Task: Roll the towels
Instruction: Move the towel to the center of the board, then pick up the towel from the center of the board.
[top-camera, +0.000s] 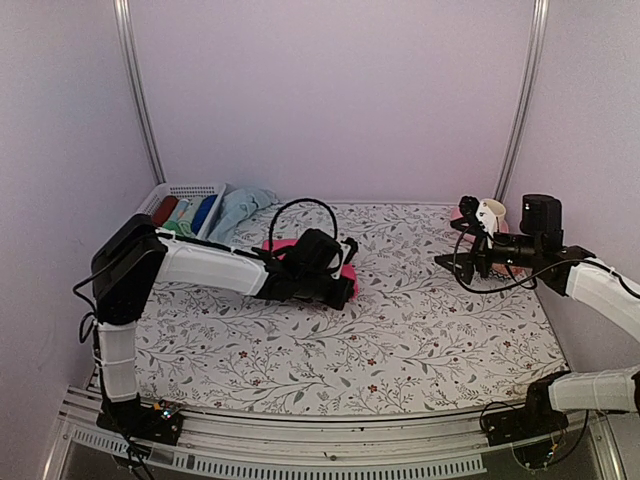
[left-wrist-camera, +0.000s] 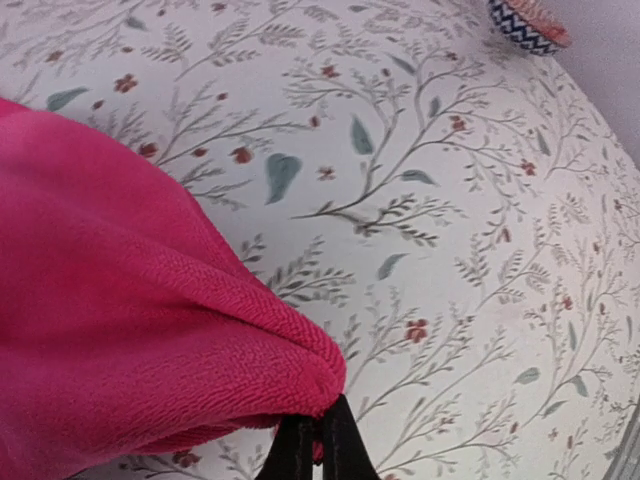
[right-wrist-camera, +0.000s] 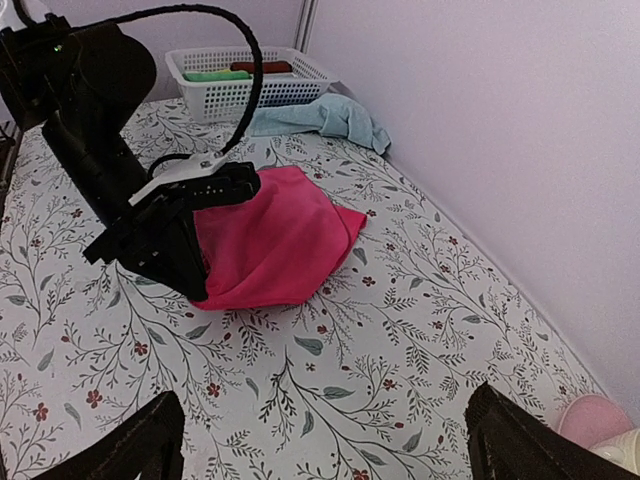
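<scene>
The pink towel (right-wrist-camera: 272, 238) lies in a loose, rumpled heap on the left half of the worktop (top-camera: 400, 340), not rolled. One pointed corner lies flat toward the back wall, and the near edge is doubled over into a thick fold. The left pincer (left-wrist-camera: 320, 445) has its dark fingers pressed together on that folded edge, pinching the terry cloth at the fold's tip. The left arm reaches low across the floral surface from its base.

The pale blue towel (right-wrist-camera: 325, 115) is crumpled at the far left, against the back wall and touching the side of a white slatted basket (right-wrist-camera: 250, 97). It is close to the pink one. The basket sits in the far left corner and holds a green roll (right-wrist-camera: 215, 75), a red roll (right-wrist-camera: 260, 67) and a dark blue roll (top-camera: 205, 212).

The right pincer (right-wrist-camera: 325, 420) hangs above the right side of the worktop with its fingers spread wide and nothing between them, pointing toward the pink heap from some way off. Behind it, near the far right corner, stand a white cup (top-camera: 491, 213) and something pink just beside it.
</scene>
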